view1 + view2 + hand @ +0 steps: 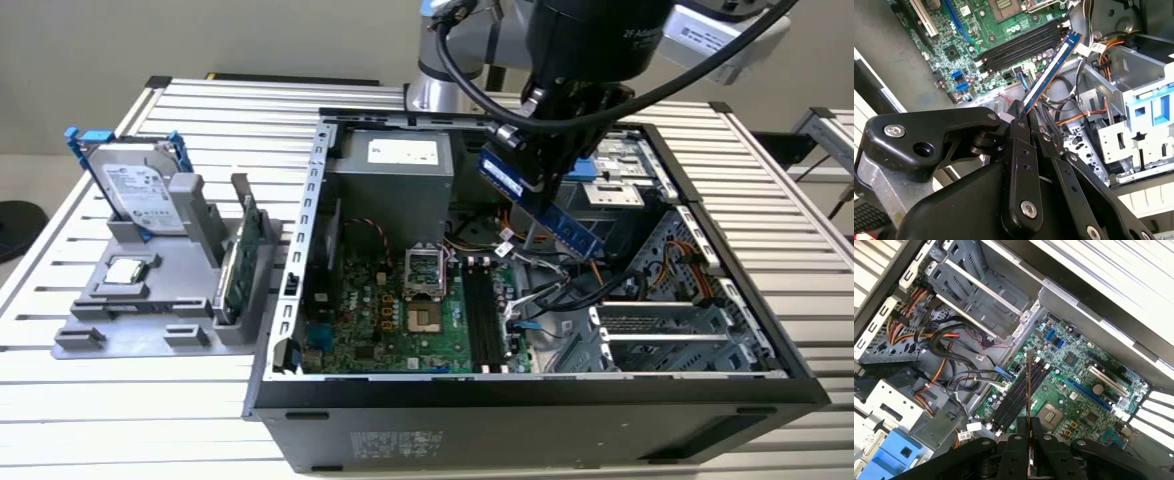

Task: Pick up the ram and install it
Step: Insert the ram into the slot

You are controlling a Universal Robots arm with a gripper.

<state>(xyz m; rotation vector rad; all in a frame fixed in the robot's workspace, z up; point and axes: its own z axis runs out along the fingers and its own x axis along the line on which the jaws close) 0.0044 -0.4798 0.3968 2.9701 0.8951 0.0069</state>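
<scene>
End effector (1020, 114) clamped on ram (1053, 66), tilted above motherboard slots (1019, 44).

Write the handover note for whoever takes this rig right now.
Gripper: shut on the ram, gripping it near its middle.
Ram: in the air inside the open computer case, tilted, with its lower end pointing down toward the motherboard. It touches nothing but the gripper.
Black memory slots: no stick in any of them.
Done: the ram is picked up and held over the board, near the slots.
Left: the ram is not yet seated in a slot.
</scene>
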